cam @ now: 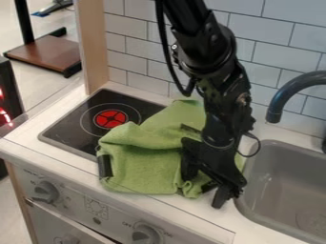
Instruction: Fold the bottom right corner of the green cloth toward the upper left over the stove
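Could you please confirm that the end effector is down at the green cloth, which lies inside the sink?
Not quite: the green cloth lies on the counter, partly over the stove, not inside the sink, as the camera view shows. The end effector is indeed down at it.

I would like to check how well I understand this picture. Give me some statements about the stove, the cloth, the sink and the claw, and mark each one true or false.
1. The green cloth lies partly on the black cooktop. True.
2. The red burner mark is hidden under the cloth. False: it is uncovered.
3. The dark curved faucet is on the same side of the picture as the gray sink. True.
4. The claw is down inside the sink. False: it is at the cloth, left of the sink in the picture.
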Robot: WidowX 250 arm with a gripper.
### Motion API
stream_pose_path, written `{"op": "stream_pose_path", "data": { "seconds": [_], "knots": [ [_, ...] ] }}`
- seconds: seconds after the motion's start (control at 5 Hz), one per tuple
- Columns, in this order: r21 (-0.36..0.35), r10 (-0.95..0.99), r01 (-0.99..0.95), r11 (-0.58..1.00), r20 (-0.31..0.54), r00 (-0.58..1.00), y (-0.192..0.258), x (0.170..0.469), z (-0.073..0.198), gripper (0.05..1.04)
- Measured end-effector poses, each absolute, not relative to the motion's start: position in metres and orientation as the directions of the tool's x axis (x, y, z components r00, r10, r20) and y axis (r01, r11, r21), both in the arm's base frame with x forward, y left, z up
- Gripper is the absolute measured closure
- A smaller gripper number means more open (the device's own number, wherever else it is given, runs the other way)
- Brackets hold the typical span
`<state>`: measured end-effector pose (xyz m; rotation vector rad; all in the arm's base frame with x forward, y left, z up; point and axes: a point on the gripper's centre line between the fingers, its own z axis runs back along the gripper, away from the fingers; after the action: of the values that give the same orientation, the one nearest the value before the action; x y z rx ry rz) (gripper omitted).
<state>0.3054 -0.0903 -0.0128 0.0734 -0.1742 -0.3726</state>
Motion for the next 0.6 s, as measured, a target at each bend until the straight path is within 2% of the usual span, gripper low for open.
{"op": "stream_pose_path", "data": {
  "seconds": [0.2, 0.4, 0.6],
  "knots": [
    [0.116, -0.365, 0.350, 0.929, 0.150, 0.919, -0.0890, 0.3083, -0.0167, 0.140],
    [0.133, -0.368, 0.349, 0.928, 0.171, 0.914, -0.0877, 0.3121, -0.0161, 0.395],
    [0.121, -0.365, 0.348, 0.930, 0.174, 0.914, -0.0887, 0.3092, -0.0142, 0.672]
  ]
}}
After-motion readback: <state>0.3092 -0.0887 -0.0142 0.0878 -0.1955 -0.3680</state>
